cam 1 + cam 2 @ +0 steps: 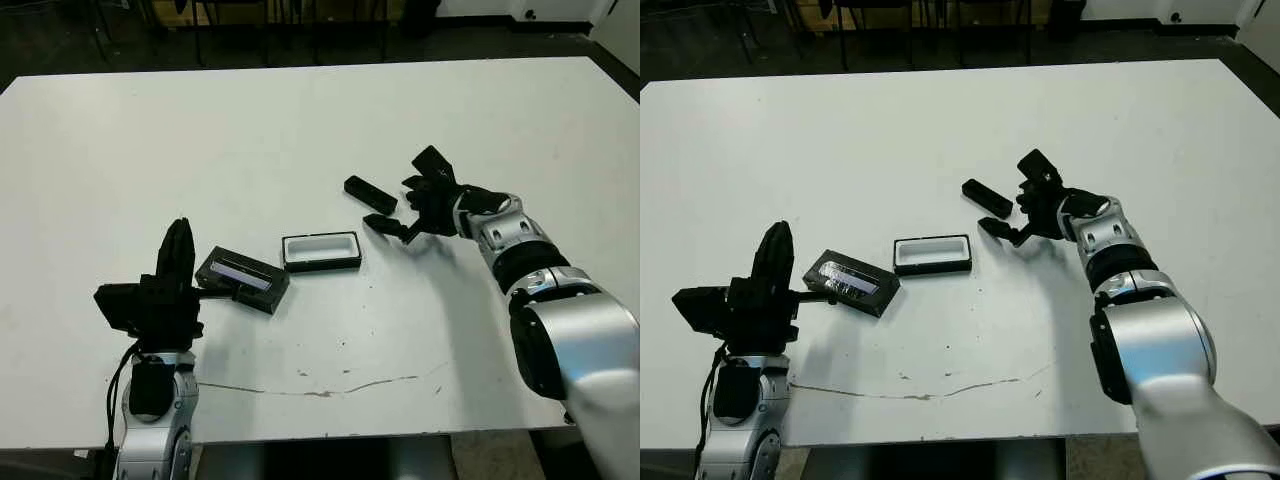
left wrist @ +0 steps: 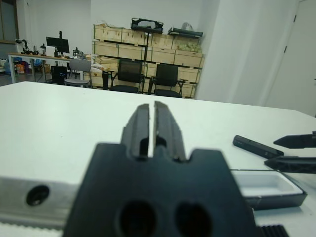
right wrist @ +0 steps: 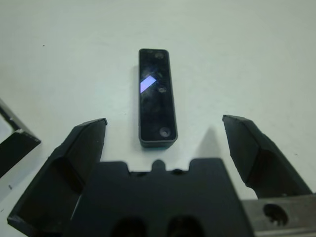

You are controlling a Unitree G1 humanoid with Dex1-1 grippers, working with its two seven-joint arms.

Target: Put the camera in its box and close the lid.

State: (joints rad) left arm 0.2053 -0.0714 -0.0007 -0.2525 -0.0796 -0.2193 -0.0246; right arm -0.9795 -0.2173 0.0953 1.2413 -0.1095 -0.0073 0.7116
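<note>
Glossy, stiff and probably light, the camera (image 3: pixel 157 98) looks slippery; we judge its long edges best for our wide-open, empty right gripper (image 3: pixel 163 143), while the left gripper (image 2: pixel 153 129) is closed on nothing.

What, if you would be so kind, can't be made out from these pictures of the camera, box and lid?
- The lid: its near end is hidden by the left gripper in the head views; the gripper's body blocks it in the left wrist view.
- The box: only a corner shows in the right wrist view, cut by the edge.
- The camera: small round marks, too small to identify.
- The right gripper: open, whether it touches the table is unclear.
</note>
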